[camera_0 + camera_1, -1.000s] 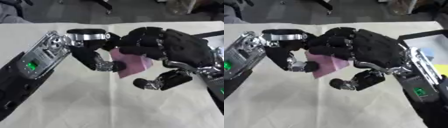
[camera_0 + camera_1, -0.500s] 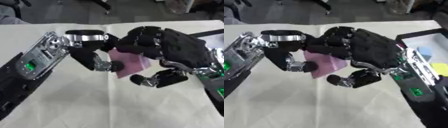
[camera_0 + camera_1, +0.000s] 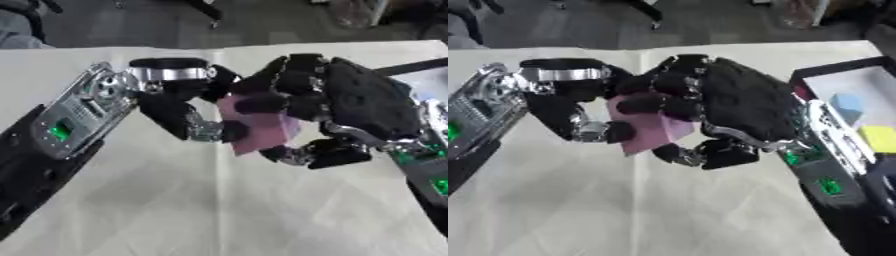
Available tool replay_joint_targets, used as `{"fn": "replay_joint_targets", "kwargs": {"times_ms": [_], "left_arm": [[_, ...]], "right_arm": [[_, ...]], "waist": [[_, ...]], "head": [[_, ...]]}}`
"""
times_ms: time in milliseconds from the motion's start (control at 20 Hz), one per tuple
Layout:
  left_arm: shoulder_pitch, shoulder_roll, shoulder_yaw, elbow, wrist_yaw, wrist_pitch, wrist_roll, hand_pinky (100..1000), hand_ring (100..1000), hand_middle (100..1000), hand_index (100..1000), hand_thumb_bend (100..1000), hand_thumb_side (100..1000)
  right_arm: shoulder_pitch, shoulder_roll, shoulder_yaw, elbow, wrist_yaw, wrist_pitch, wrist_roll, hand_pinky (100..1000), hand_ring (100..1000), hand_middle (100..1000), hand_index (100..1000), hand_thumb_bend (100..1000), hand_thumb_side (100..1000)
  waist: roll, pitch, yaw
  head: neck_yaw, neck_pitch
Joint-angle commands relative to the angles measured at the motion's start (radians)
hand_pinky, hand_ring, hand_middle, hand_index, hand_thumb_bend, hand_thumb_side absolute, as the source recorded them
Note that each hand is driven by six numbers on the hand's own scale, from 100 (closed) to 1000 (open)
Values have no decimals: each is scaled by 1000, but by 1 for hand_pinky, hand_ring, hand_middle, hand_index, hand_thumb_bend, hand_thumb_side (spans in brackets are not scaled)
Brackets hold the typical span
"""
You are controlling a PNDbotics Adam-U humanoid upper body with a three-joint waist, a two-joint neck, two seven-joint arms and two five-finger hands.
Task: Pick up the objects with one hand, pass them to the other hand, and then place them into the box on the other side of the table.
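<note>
Handover in progress, mid-table, above the cloth-covered table (image 3: 219, 210). The pink object (image 3: 254, 127), solid and block-shaped, is held between both hands, clear of the surface.

Left hand (image 3: 188, 117): fingers curled, pinching the object's left edge.
Right hand (image 3: 728, 107): fingers curled over the object's upper right, thumb closing under its lower edge. It appears to grip, but the contact is masked by the fingers.

Reason for the pose, as judged: both hands meet centrally so the right can carry to the box (image 3: 824, 82) at the right edge, which already holds a blue and a yellow item.

Hidden: most of the object's outline; the box is cut off.
</note>
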State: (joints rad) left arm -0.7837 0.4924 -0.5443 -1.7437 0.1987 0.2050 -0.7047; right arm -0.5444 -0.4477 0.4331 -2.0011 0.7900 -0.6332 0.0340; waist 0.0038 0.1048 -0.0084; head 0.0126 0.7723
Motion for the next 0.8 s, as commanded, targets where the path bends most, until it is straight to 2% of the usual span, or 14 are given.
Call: {"fn": "replay_joint_targets", "kwargs": {"times_ms": [50, 250, 300, 550, 800], "left_arm": [[-25, 13, 18, -27, 19, 2, 14, 717, 583, 528, 631, 184, 545], [-27, 12, 21, -24, 32, 5, 22, 722, 595, 544, 648, 227, 589], [-28, 12, 22, -24, 35, 4, 20, 728, 608, 562, 666, 276, 625], [-33, 11, 32, -28, 56, -16, -18, 760, 672, 625, 751, 455, 747], [-37, 12, 59, -16, 60, -50, -50, 801, 741, 708, 807, 522, 800]], "right_arm": [[-8, -29, -7, 1, -3, -6, -47, 654, 295, 571, 830, 100, 100], [-12, -42, -6, 1, -31, -22, -66, 646, 256, 577, 830, 100, 100], [-13, -45, -7, 1, -37, -25, -66, 643, 220, 580, 833, 100, 100], [-18, -59, -18, 1, -51, -31, -73, 637, 216, 583, 839, 100, 100], [-21, -74, -31, 1, -47, -37, -93, 634, 218, 588, 849, 100, 100]], "waist": [[10, -30, 1], [10, -30, 1], [10, -30, 1], [10, -30, 0], [9, -31, 0]], "head": [[-5, -2], [-8, -2], [-8, -2], [-9, -2], [-12, -2]]}}
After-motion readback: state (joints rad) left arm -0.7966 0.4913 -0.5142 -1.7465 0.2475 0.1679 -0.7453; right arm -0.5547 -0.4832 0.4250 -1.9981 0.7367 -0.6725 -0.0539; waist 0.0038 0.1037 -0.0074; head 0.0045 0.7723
